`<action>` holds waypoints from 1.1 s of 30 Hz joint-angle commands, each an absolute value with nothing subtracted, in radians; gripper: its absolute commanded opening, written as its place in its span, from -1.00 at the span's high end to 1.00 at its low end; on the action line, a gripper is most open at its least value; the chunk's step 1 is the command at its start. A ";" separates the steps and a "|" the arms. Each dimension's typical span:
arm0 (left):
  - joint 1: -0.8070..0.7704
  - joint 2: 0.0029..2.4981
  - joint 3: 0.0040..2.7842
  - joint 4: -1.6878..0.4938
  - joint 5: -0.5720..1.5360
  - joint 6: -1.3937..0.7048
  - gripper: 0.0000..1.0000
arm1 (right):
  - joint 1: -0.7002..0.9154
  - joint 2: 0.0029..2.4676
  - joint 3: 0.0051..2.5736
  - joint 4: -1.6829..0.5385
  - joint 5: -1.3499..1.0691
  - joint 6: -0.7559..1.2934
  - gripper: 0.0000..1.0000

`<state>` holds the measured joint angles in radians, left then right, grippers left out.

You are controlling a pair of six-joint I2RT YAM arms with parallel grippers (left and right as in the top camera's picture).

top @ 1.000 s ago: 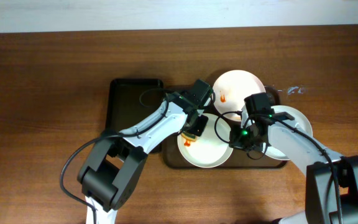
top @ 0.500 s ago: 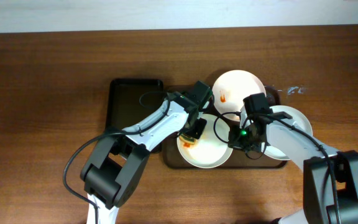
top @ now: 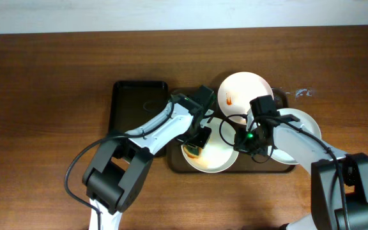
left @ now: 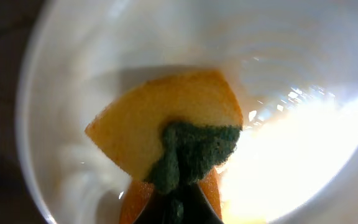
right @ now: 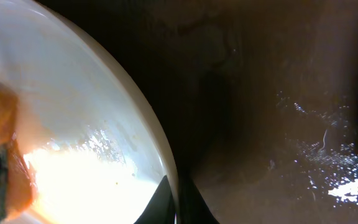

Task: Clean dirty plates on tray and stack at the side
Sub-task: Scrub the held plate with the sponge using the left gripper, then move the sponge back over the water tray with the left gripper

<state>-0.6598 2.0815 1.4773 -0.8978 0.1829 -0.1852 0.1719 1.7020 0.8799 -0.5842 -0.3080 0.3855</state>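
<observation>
I see the left end effector (top: 197, 142) clamped on a sponge (left: 166, 124), yellow body with a green scouring face. The sponge is pressed into the front plate (top: 213, 158), which sits at the near-left corner of the tray (top: 175, 161). I judge this to be the wiping step, with the sponge held low so its face bears on the plate.

The right end effector (right: 177, 200) is pinched narrow on this same plate's rim, on the side toward the tray's middle. I read it as a brace against sliding.

Tray contents are three plates:
- the front plate
- a second plate (top: 245, 89) at the tray's far edge, with an orange smear inside
- a third plate (top: 299, 121) at the tray's right end, partly under my right arm

The black tray (top: 139, 105), left of the tray, has no plate on it. Nothing is stacked yet.
</observation>
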 commanded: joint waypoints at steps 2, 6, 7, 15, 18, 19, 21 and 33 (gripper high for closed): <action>-0.664 2.130 1.453 -0.910 0.435 -0.194 1.00 | 0.176 1.747 0.865 -0.587 -0.281 0.398 0.92; -0.598 2.130 1.548 -0.907 0.520 -0.193 1.00 | 0.176 1.747 0.865 -0.587 -0.282 0.398 0.92; -0.580 2.130 1.585 -0.907 0.520 -0.193 1.00 | 0.176 1.747 0.865 -0.587 -0.281 0.398 0.92; -0.444 2.130 1.921 -1.079 0.520 -0.194 1.00 | 0.176 1.746 0.865 -0.587 -0.285 0.398 0.84; -0.361 2.130 1.960 -1.166 0.485 -0.162 1.00 | 0.176 1.746 0.865 -0.587 -0.285 0.398 0.81; -0.322 2.130 1.960 -1.190 0.390 -0.155 1.00 | 0.176 1.747 0.865 -0.587 -0.285 0.398 0.81; -0.253 2.130 1.959 -1.242 0.106 -0.155 1.00 | 0.176 1.747 0.865 -0.587 -0.285 0.398 0.82; -0.191 2.130 1.897 -1.221 0.018 -0.155 1.00 | 0.176 1.747 0.865 -0.476 -0.250 0.338 0.37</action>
<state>-0.1905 2.1288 1.9064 -1.2259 0.0326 -0.1726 0.1738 1.7123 0.8856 -0.4881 -0.3183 0.3809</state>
